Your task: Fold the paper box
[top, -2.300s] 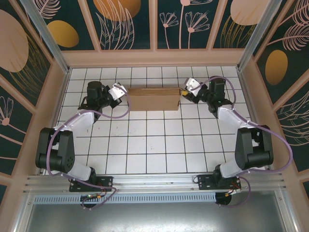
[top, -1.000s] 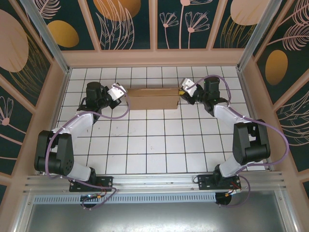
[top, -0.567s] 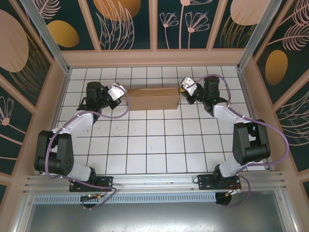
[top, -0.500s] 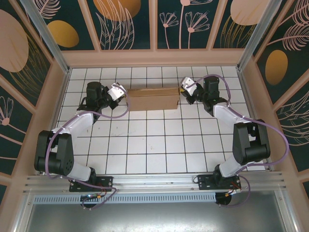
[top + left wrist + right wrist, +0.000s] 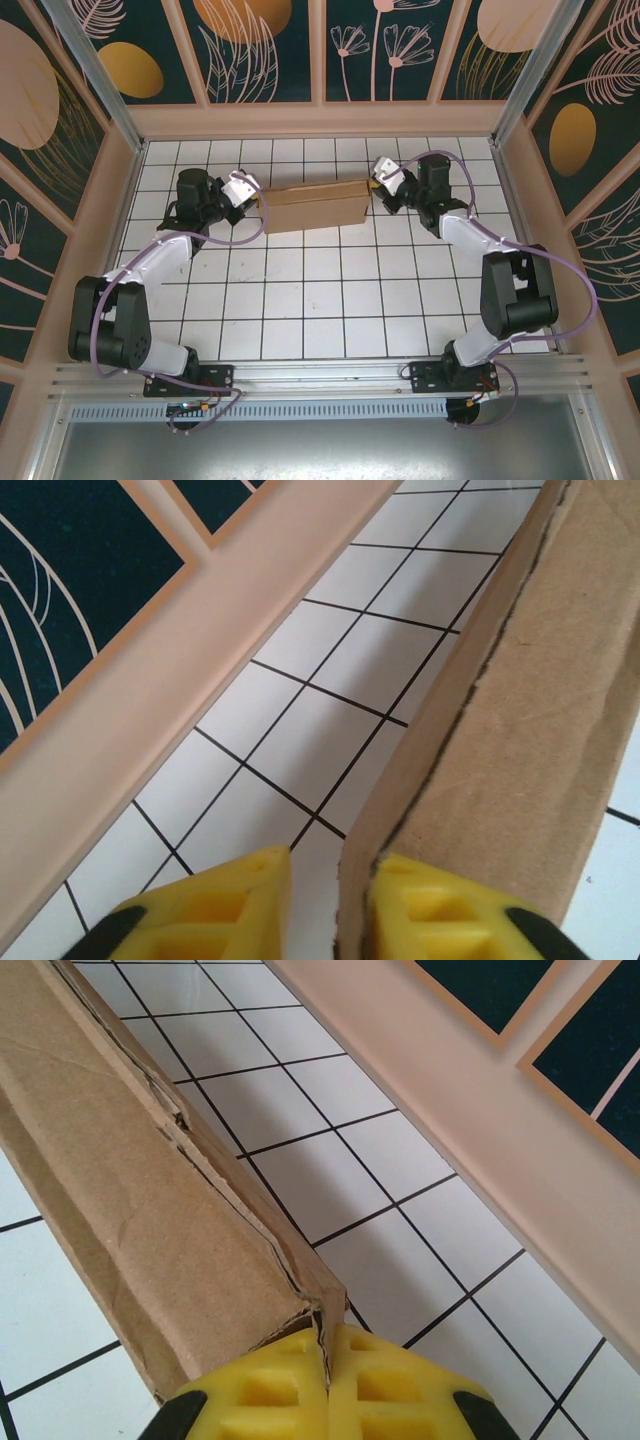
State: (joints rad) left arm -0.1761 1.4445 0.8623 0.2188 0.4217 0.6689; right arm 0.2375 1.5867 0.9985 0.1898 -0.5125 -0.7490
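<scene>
The paper box (image 5: pixel 312 205) is standing as a long, raised brown shape at the far middle of the tiled surface (image 5: pixel 320 300), its length running left to right. It is sitting between the two claws, probably so that each arm can work one end. The left claw (image 5: pixel 247 195) is meeting the left end and the right claw (image 5: pixel 378 190) the right end, which seems to be keeping the box from sliding.

The overhead view is giving this layout but not how the jaws stand. The left wrist view is showing yellow fingers (image 5: pixel 215 905) narrowly spread and straddling an upright cardboard edge, one pad touching it and the other just apart. The right wrist view is showing fingers (image 5: pixel 260 1390) pressed together at a ragged corner. Whether any cardboard is caught between them cannot be told.
</scene>
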